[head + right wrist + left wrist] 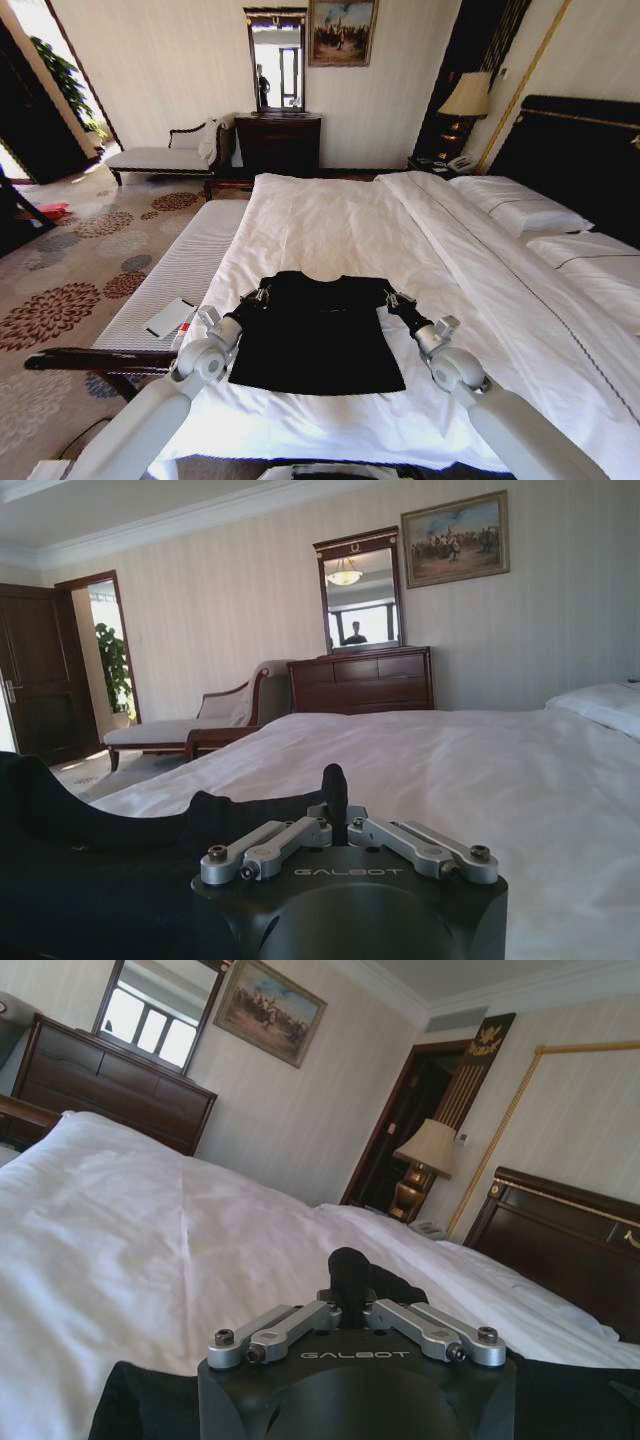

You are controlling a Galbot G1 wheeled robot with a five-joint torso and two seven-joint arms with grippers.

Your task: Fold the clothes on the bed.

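The clothes (318, 335), a black short-sleeved top, are held up near the foot of the bed (340, 225), which has white sheets. My left gripper (257, 296) is at the top's left shoulder. In the left wrist view its fingers (350, 1305) are shut on a pinch of black fabric (349, 1268) that sticks up between them. My right gripper (393, 298) is at the other shoulder. The right wrist view shows it (335, 825) shut on a fold of the top (150, 835) in the same way.
A narrow white padded bench (185, 265) runs along the bed's left side with a small white card (170, 317) on it. Pillows (520, 210) and a dark headboard (580, 150) are on the right. A dresser (278, 142) and chaise (160, 156) stand by the far wall.
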